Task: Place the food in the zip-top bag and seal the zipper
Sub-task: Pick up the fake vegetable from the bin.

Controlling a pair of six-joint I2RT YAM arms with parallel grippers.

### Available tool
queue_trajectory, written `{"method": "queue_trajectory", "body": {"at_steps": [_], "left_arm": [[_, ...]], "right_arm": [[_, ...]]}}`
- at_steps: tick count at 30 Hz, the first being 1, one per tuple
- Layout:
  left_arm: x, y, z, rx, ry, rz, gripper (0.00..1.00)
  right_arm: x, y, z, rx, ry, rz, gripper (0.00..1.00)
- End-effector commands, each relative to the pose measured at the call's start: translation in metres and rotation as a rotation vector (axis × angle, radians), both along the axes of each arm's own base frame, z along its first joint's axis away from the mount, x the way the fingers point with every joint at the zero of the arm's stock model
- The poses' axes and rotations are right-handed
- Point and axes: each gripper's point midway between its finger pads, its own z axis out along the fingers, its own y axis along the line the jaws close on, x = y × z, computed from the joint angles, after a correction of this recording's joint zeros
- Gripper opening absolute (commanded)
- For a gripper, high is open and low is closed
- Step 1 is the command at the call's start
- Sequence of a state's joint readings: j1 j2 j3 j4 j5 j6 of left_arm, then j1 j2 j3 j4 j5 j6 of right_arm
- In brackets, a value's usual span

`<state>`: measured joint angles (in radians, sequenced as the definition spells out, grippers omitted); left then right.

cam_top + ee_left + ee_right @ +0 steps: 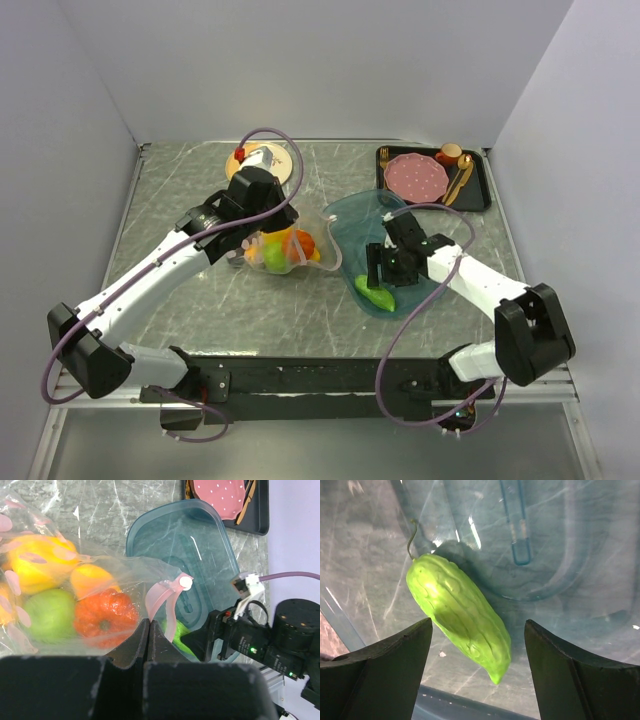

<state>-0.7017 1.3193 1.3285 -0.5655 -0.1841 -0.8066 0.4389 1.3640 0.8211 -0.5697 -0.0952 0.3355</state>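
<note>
**Bag pinched at its mouth while the last vegetable waits on the tray**

In the overhead view the left arm stretches from the lower left toward the middle of the frame, its wrist bent down over the zip-top bag. The left gripper has its jaws pressed together on the bag's plastic, just below where the pale pink zipper curls upward. That pinch looks meant to hold the floppy mouth up and steady, facing the right side of the frame so that more food can go in.

Inside the bag, in the left half of the left wrist view, lie a yellow pepper, a green apple, a tomato and an orange piece, bunched against one another.

The one piece visibly outside is the green bitter melon. It lies on the teal tray, right of centre in the overhead view and just beside the bag.

The right arm comes in from the lower right, elbow folded and wrist pointing down at the tray. The right gripper hangs over the bitter melon with its jaws wide apart, one finger on each side and neither touching it. The bitter melon runs on a slant between the fingers, so a closing grip would likely catch it across its width.

The zipper is unsealed, so sealing remains. A pink plate on a black tray sits apart at the upper right.
</note>
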Motion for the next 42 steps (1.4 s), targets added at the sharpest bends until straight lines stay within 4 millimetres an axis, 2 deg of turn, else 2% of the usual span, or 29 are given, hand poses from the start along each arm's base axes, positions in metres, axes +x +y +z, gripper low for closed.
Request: {"method": "queue_trajectory", "body": {"at_steps": [1,8,9,11,12,18,21,26,31,32,37,40,42], "left_arm": [[0.002,-0.002,0.014,-0.022,-0.038,-0.001,0.01],[0.003,-0.003,0.015,-0.022,-0.037,-0.005,0.01],[0.003,-0.003,0.014,-0.021,-0.034,-0.006,0.01],[0.003,-0.004,0.013,-0.026,-0.035,-0.006,0.01],[0.003,-0.003,0.014,-0.025,-0.035,-0.005,0.01],[0.001,0.0,0.014,-0.021,-0.037,0.003,0.01],[0.001,0.0,0.014,-0.022,-0.038,0.002,0.01],[0.0,0.0,0.013,-0.025,-0.034,0.003,0.01],[-0.002,0.002,0.014,-0.028,-0.038,0.004,0.01],[-0.002,0.002,0.014,-0.029,-0.038,0.005,0.01],[-0.002,0.003,0.015,-0.026,-0.043,0.005,0.01],[-0.002,0.005,0.014,-0.022,-0.042,0.011,0.01],[-0.002,0.004,0.015,-0.027,-0.045,0.01,0.01]], "right_arm": [[-0.002,0.013,-0.004,0.04,0.035,0.054,0.81],[-0.004,0.017,-0.017,0.039,0.079,0.076,0.75],[-0.004,0.017,-0.02,0.036,0.088,0.072,0.65],[-0.001,0.017,-0.02,0.029,0.085,0.063,0.59],[0.001,0.017,-0.02,0.03,0.079,0.059,0.45],[0.024,0.033,0.004,0.114,-0.029,0.024,0.3],[0.042,0.037,0.021,0.14,-0.097,-0.024,0.3],[0.077,0.019,0.031,0.043,-0.201,-0.17,0.29],[0.097,0.011,0.015,-0.035,-0.198,-0.253,0.31],[0.097,0.01,0.005,-0.06,-0.169,-0.257,0.33],[0.102,0.013,-0.008,-0.059,-0.156,-0.268,0.36],[0.104,0.015,-0.009,-0.046,-0.163,-0.266,0.41],[0.103,0.017,-0.009,-0.036,-0.162,-0.257,0.49]]}}
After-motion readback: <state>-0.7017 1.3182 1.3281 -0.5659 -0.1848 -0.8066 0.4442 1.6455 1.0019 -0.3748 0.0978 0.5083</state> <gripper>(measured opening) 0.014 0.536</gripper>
